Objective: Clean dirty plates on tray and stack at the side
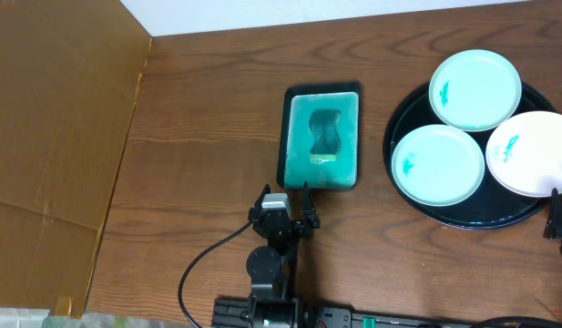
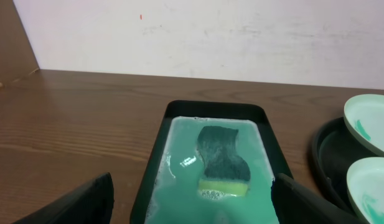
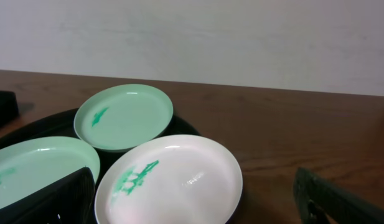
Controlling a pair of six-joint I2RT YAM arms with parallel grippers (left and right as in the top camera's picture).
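Note:
Three plates lie on the round black tray (image 1: 417, 205) at the right: a mint plate (image 1: 475, 89) at the back, a mint plate (image 1: 437, 164) at front left, a white plate (image 1: 534, 153) at the right, each with a teal smear. In the right wrist view the white plate (image 3: 179, 180) lies just ahead between my open right gripper's (image 3: 198, 202) fingers, with the mint plates (image 3: 124, 117) (image 3: 30, 171) behind and left. My left gripper (image 2: 192, 202) is open and empty, just before the sponge tray (image 2: 155, 155) holding a sponge (image 2: 221, 162). In the overhead view it (image 1: 294, 211) sits at that tray's near edge.
The rectangular sponge tray (image 1: 283, 137) with teal soapy water and the sponge (image 1: 324, 132) stands mid-table. A brown cardboard sheet (image 1: 53, 137) covers the left side. Bare wood lies between the sponge tray and the black tray. My right gripper (image 1: 561, 219) shows at the right edge.

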